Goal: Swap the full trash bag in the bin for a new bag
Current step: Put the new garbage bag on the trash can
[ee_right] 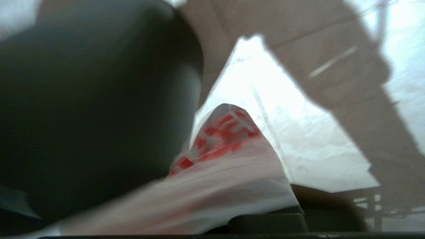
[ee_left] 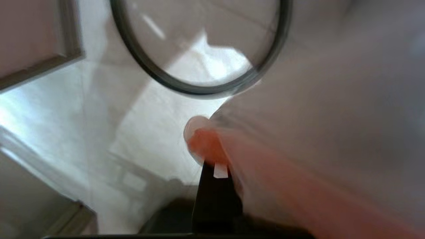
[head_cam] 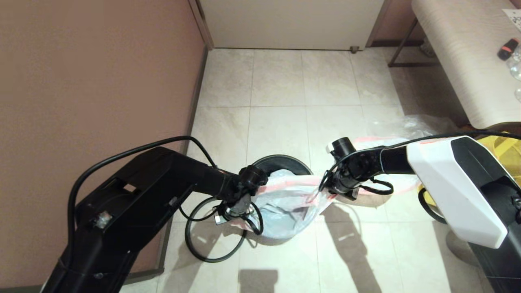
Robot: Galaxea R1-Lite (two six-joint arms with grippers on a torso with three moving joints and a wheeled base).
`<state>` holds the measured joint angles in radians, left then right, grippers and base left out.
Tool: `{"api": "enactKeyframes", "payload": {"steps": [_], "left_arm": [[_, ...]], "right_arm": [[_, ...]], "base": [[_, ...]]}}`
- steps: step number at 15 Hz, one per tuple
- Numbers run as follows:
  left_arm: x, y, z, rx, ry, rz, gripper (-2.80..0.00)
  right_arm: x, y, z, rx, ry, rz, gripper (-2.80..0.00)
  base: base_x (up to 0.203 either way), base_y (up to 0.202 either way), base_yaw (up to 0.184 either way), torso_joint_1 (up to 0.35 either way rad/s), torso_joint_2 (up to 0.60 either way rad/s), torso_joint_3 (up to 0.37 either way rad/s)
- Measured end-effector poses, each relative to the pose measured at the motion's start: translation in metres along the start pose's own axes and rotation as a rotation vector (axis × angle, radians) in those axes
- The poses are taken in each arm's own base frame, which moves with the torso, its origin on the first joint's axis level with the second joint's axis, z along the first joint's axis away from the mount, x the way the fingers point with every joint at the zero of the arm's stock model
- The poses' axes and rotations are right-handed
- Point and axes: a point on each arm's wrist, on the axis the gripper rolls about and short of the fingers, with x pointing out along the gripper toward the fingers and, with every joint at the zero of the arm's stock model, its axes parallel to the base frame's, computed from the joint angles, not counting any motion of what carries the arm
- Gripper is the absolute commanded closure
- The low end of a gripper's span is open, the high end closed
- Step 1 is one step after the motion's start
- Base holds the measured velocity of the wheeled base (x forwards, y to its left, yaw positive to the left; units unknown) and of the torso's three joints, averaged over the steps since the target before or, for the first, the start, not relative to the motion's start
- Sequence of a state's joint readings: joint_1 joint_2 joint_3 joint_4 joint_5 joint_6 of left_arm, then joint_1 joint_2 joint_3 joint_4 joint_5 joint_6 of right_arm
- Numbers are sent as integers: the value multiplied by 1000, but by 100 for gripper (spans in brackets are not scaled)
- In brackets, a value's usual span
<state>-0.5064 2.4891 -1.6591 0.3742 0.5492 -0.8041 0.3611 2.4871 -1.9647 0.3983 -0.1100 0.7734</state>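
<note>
The new bag point(head_cam: 285, 203), thin white film with a pink rim band, hangs stretched between my two grippers over the bin point(head_cam: 281, 162), whose dark round rim shows behind it. My left gripper point(head_cam: 236, 211) is shut on the bag's pink rim point(ee_left: 206, 146) at the bin's left side. My right gripper point(head_cam: 330, 190) is shut on the opposite rim, where the red print point(ee_right: 225, 132) shows beside the bin's dark wall point(ee_right: 99, 99). The full trash bag point(head_cam: 366, 141) lies on the floor behind my right forearm, mostly hidden.
A black cable loop point(head_cam: 211, 244) hangs under my left wrist. A brown wall point(head_cam: 101, 73) stands close on the left. A pale bench point(head_cam: 460, 61) is at the back right, and a big yellow bag point(head_cam: 500, 150) sits behind my right arm.
</note>
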Motion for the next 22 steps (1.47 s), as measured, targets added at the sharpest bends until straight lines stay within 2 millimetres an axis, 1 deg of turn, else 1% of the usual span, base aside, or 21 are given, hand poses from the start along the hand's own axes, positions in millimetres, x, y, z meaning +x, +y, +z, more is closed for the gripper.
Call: {"api": "enactKeyframes", "payload": {"steps": [3,6,9,12,15,17,19,21,22], "left_arm": [[-7,-4,4,-33,-43,-40,0],[-20,-5,5,-55,-73,-78,0],[-39,-8,8,-81,-117,-142,0],[-47,-7,14,-104,-143,-165,0],[-49,-6,17,-112,-149,-168,0],[-49,-6,18,-114,-151,-170,0],[-50,-6,19,-115,-152,-171,0],[-51,-6,19,-116,-152,-173,0],[-52,-6,18,-115,-154,-176,0]], "right_arm": [[-13,1,10,11,-33,23,0],[-27,3,16,16,-51,37,0],[-43,3,23,19,-62,45,0],[-59,9,25,-5,-70,81,0],[-80,21,16,-39,-13,130,0],[-87,29,8,-83,15,161,0],[-90,37,-5,-140,70,187,0],[-85,43,-14,-187,95,201,0],[-83,46,-15,-203,82,218,0]], "base": [[0,0,0,0,0,0],[0,0,0,0,0,0],[0,0,0,0,0,0],[0,0,0,0,0,0],[0,0,0,0,0,0],[0,0,0,0,0,0],[0,0,0,0,0,0],[0,0,0,0,0,0],[0,0,0,0,0,0]]}}
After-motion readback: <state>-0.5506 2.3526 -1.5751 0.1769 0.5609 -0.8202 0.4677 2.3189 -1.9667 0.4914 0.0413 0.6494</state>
